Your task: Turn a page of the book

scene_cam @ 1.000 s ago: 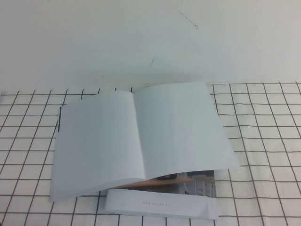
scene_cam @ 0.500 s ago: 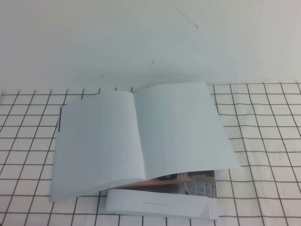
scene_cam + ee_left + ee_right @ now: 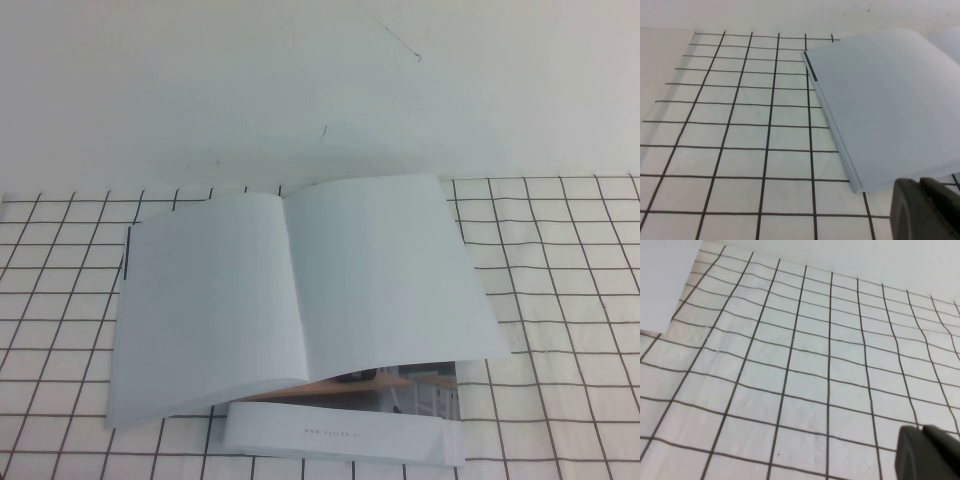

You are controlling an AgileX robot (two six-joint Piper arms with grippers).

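The book (image 3: 215,300) lies open on the grid cloth, both facing pages blank white. Its right-hand page (image 3: 390,270) bows upward at the near edge, and a colour photo page (image 3: 420,382) shows beneath it. Neither gripper shows in the high view. In the left wrist view my left gripper (image 3: 919,182) sits just off the book's near left corner (image 3: 860,185), fingers together and empty. In the right wrist view my right gripper (image 3: 921,430) hovers over bare grid cloth, fingers together and empty, with a corner of the book (image 3: 662,280) far from it.
A smaller white booklet (image 3: 340,435) with one line of grey text lies under the book's near edge. The white cloth with black grid lines (image 3: 560,300) covers the table, and a plain white surface (image 3: 300,90) lies beyond it.
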